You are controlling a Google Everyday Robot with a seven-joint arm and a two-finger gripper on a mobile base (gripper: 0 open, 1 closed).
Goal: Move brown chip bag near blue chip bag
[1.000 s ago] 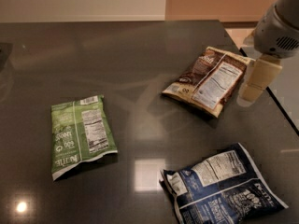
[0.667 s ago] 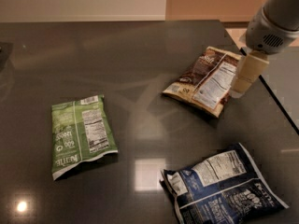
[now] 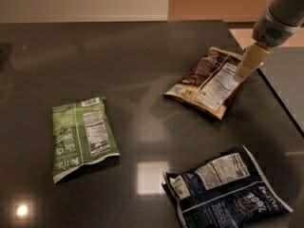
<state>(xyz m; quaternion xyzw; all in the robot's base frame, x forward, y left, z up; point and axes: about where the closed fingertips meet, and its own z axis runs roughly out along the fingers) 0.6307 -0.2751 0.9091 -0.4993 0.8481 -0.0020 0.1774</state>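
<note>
The brown chip bag (image 3: 209, 80) lies flat on the dark table at the right, label side up. The blue chip bag (image 3: 227, 190) lies at the front right, with white "100%" lettering showing. My gripper (image 3: 247, 64) comes down from the upper right on a grey arm. Its cream tip hangs over the right edge of the brown bag, at or just above it. Nothing is held.
A green chip bag (image 3: 81, 136) lies at the left of the dark glossy table (image 3: 142, 56). The table's right edge (image 3: 280, 103) runs just right of the brown bag. Lamp glare spots show near the front.
The gripper has moved left and up in the picture, from beside the brown bag's right edge to over that edge. The bags have not moved.
</note>
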